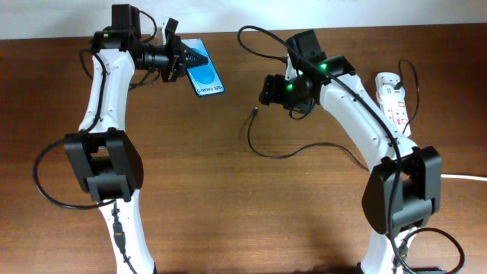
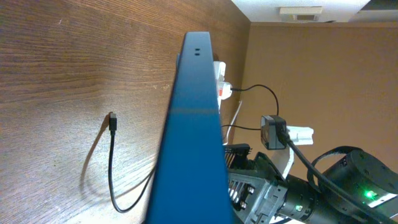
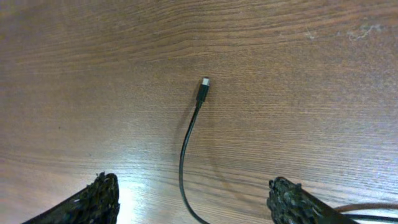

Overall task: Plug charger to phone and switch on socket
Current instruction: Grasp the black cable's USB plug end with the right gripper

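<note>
The phone (image 1: 205, 78), blue screen with a white band, is held tilted at the back left by my left gripper (image 1: 192, 58), which is shut on it. In the left wrist view the phone (image 2: 193, 137) fills the middle, seen edge-on. The charger is a thin black cable (image 1: 262, 148) lying on the table, its connector tip (image 1: 253, 115) free and pointing to the back, to the right of the phone. The tip also shows in the right wrist view (image 3: 203, 87) and the left wrist view (image 2: 112, 121). My right gripper (image 3: 193, 196) is open above the cable, a little behind the tip. The white socket (image 1: 393, 103) lies at the right.
The socket's thick white cord (image 1: 463, 176) runs off the right edge. The charger cable loops back under the right arm (image 1: 358, 114) toward the socket. Brown wooden table (image 1: 228, 213) all round.
</note>
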Controlling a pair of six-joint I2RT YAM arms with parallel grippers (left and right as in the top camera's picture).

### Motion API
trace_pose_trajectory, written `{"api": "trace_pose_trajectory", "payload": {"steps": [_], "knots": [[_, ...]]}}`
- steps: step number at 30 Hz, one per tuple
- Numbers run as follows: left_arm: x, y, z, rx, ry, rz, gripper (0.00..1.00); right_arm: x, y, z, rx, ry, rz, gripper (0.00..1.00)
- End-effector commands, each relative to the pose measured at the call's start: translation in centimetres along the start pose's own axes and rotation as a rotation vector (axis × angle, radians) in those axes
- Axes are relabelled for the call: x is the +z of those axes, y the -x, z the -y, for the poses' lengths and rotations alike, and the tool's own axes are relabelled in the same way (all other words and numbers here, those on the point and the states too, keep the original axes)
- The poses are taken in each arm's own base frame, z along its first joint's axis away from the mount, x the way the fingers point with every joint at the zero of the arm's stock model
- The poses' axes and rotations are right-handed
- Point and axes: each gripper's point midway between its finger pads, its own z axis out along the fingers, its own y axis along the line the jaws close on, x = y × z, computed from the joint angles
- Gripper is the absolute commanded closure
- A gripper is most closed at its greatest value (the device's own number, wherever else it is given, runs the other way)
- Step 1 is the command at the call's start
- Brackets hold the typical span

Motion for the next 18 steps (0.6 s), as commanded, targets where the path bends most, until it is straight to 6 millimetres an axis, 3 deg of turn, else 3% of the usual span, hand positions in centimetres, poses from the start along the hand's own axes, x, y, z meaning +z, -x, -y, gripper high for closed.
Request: {"api": "trace_pose_trajectory", "payload": {"steps": [1,7,12,18], "knots": [[-0.3,-0.1,0.9,0.033,-0.023,-0.002,1.00,1.4,-0.3,-0.3,0.042,0.015,-0.030,0.28],[-0.3,-0.1,0.9,0.026,-0.023,-0.002,1.00,6.5,-2.0,-0.5,0.119,0.066,-0.145,0.66],[-0.3,-0.3,0.8,-0.002,-0.021,-0.008,1.00,10.5,-2.2,-0.2,0.149,0.070,-0.157,0.74],[-0.3,-0.5,0.7,-0.017,-0.017,-0.015,1.00,12.9,-2.6,-0.5,0.150,0.071,-0.155,0.74]]}}
